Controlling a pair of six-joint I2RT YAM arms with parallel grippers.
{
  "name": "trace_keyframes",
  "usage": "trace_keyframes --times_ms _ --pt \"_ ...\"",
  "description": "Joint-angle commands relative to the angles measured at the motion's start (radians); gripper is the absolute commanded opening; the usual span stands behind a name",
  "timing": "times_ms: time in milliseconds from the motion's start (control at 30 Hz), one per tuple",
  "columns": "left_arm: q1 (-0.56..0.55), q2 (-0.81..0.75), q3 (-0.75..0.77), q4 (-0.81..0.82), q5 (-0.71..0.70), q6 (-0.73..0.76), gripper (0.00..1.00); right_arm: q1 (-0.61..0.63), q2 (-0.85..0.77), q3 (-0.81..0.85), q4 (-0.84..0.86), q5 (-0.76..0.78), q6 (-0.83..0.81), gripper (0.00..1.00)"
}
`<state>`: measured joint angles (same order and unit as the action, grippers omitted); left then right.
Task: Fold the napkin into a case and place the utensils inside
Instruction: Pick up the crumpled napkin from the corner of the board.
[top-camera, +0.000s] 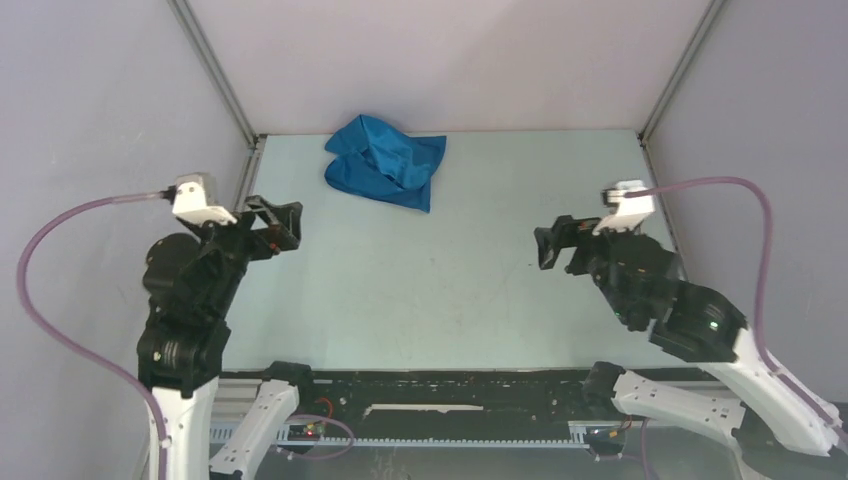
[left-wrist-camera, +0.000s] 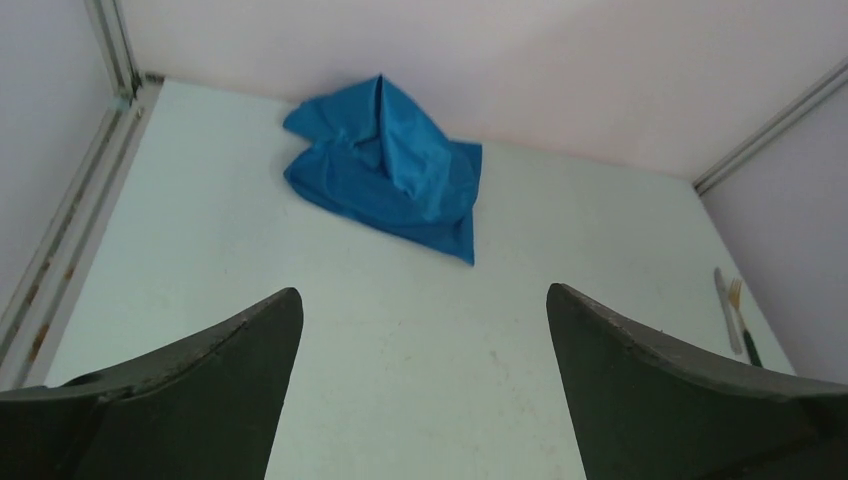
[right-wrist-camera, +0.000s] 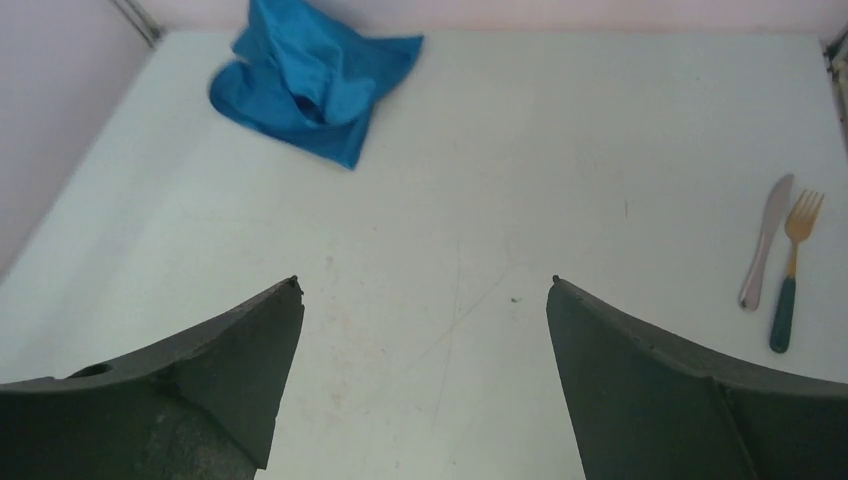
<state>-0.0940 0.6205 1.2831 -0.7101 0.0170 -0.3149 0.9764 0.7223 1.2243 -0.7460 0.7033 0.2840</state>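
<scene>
napkin (top-camera: 385, 160) lies in a rumpled bright blue heap at the far end of the pale surface (top-camera: 430, 300), left of centre and close to the back wall. it's not folded, just bunched up, with one corner pointing toward the near right.

the two arms sit at the near side, well apart from the cloth. left tool (top-camera: 290, 226) hovers above the left part of the surface, fingers spread wide and gripping nothing. its wrist view looks straight out at the blue heap. right tool (top-camera: 545, 250) hovers over on the right, spread just as wide, also gripping nothing, and aimed inward across the surface.

now the small stuff. knife (right-wrist-camera: 765, 240) and fork (right-wrist-camera: 793, 265) lie flat side by side near the right edge, well apart from the napkin and clear of both tools. the silvery knife is on the left of the pair. the fork with its dark handle lies just beside it on the right, tines pointing toward the far side.
</scene>
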Motion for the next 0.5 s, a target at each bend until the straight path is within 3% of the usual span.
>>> trace_keyframes --times_ms 0,100,200,333,467 --pt "-0.105 0.086 -0.061 -0.026 -0.133 -0.042 1.00 -0.058 0.128 -0.082 0.065 -0.071 0.040 1.00" --pt "-0.181 0.164 -0.152 0.041 -0.180 -0.150 1.00 -0.181 0.276 -0.154 0.220 -0.251 0.063 1.00" --pt "-0.133 0.222 -0.331 0.230 -0.090 -0.335 1.00 -0.333 0.455 -0.210 0.483 -0.455 0.147 1.00" --pt "-0.040 0.345 -0.482 0.514 0.037 -0.556 0.99 -0.492 0.748 -0.197 0.805 -0.701 0.424 1.00" --pt "-0.001 0.525 -0.498 0.702 0.073 -0.709 0.99 -0.576 1.066 -0.087 1.055 -0.870 0.659 0.98"
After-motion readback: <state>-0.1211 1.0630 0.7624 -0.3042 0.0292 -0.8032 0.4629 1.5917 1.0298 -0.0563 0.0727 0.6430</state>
